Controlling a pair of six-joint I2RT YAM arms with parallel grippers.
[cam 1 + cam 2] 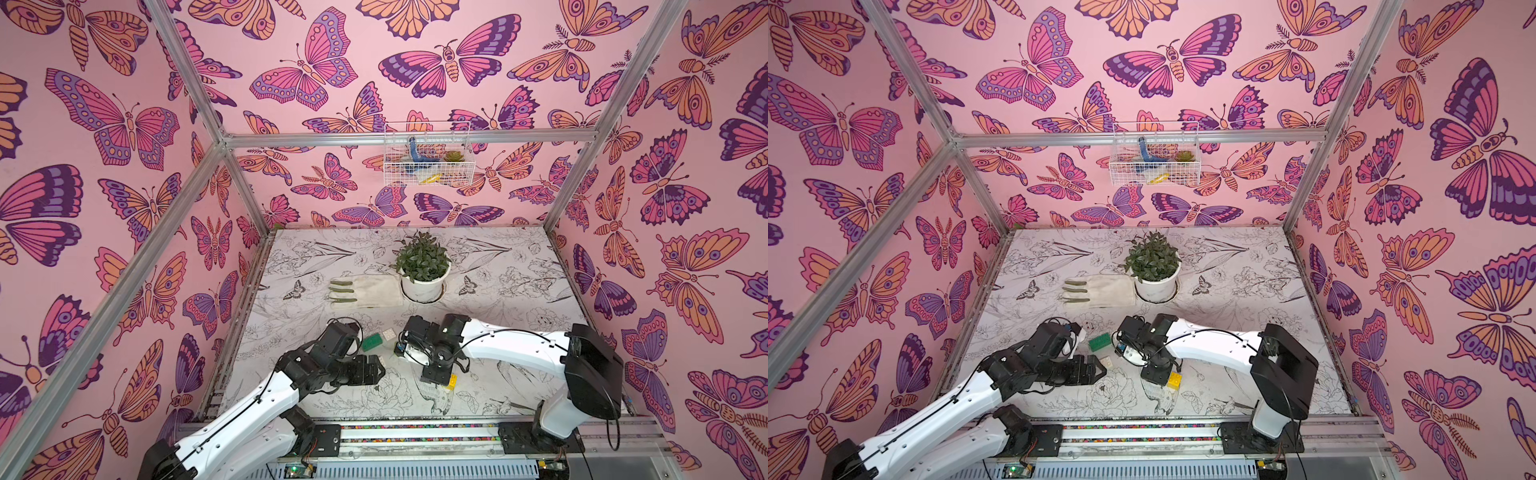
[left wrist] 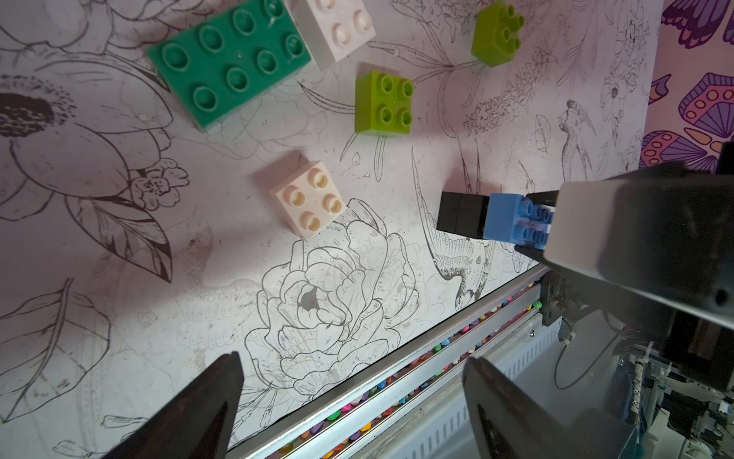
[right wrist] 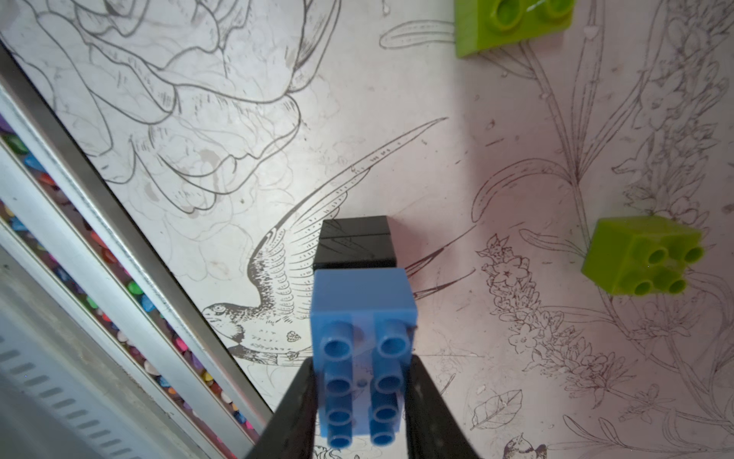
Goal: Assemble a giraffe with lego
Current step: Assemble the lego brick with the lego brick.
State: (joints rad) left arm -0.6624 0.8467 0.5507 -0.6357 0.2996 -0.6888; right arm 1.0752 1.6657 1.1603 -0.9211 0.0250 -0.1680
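Your right gripper (image 3: 361, 369) is clamped shut on the long blue studded plastic brick (image 3: 363, 302). Black square bricks (image 3: 355, 242) are fixed under that brick's free end. In both top views this sits low in the centre of the frame, over the floral-printed table (image 1: 498, 282).

Your left gripper (image 2: 353, 359) hangs wide open and empty just beside it.

Loose on the table lie:
- a long dark green brick (image 2: 230, 59), touching a white square brick (image 2: 333, 28)
- a second white square brick (image 2: 308, 198)
- a lime square brick (image 2: 383, 101) and a second lime brick (image 2: 496, 33)

A yellow square brick (image 1: 451, 381) lies beside your right wrist.
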